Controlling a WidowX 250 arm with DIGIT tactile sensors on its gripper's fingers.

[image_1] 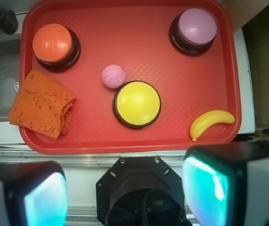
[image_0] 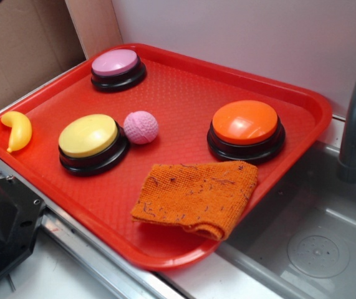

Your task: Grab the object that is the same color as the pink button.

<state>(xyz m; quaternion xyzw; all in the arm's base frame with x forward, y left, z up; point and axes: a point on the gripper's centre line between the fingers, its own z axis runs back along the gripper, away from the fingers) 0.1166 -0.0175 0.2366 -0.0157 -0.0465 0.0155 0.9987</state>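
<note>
small pink ball (image_1: 113, 76) on red tray (image_1: 172, 136), touching yellow button (image_1: 137, 103), well ahead of parted, empty fingers (image_1: 44, 200); pink button (image_1: 197, 26) farther right

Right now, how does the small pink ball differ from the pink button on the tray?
The pink ball is much smaller than the pink button. The pink ball has a dimpled surface; the pink button has a smooth domed top. The pink ball is pink all over, while the pink button sits on a black base. The pink ball lies beside the yellow button; the pink button stands near a tray corner. Both are pink and round.
</note>
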